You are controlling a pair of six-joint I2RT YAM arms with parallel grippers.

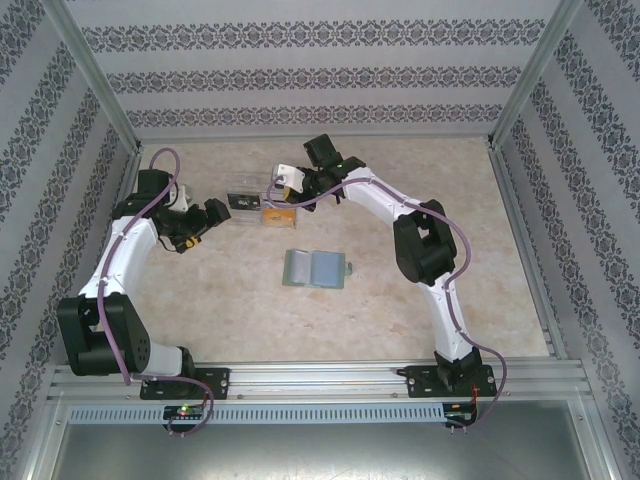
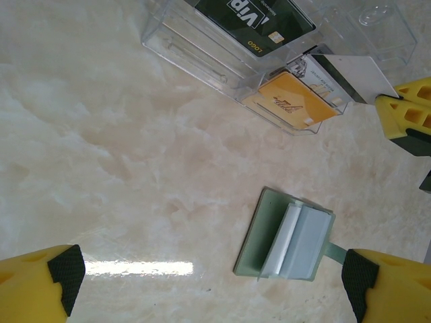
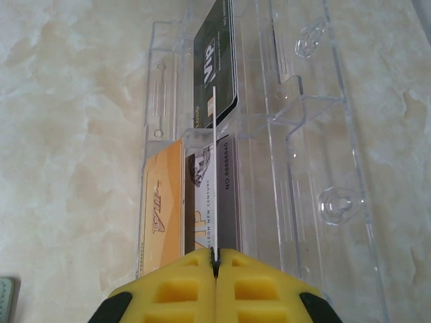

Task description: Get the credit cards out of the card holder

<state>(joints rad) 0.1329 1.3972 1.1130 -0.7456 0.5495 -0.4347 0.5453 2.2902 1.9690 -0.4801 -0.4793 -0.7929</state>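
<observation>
Several cards sat in the clear plastic rectangular tray, a black plastic card and an orange-yellow card among them. Above them the right gripper pinched a thin whitish card edge-on. The left gripper hung spread wide and empty over the pale marbled table, where the pale sage-green soft card holder lay open, apart from the tray.
</observation>
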